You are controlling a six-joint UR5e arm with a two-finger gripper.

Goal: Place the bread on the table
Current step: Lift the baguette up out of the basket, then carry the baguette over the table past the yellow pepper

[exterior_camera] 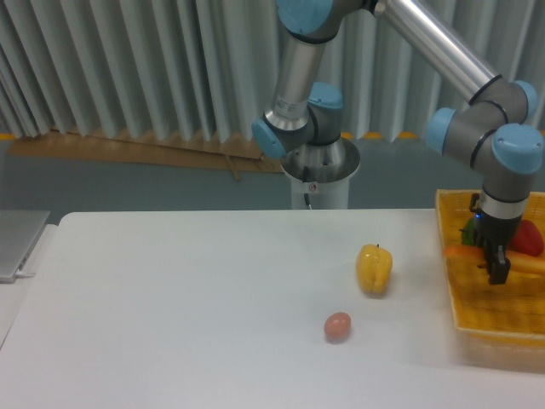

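Bread (pixel 464 253) sits over in the yellow woven basket (pixel 477 319) at the right edge of my 1 fixed camera view, its orange length running across the basket behind the gripper (pixel 497 274). I see the gripper pointing straight down with its fingers clenched on the bread near the middle. A green pepper (pixel 470 233) and a red pepper (pixel 530 239) crowd in just behind the bread, touching or nearly so. Out on the white table (pixel 170 315), a yellow bell pepper (pixel 374 268) lies near the basket's left wall, and a small brown egg (pixel 337 325) lies in front of it, apart from it. The arm's base pedestal (pixel 319 175) stands behind the table's far edge
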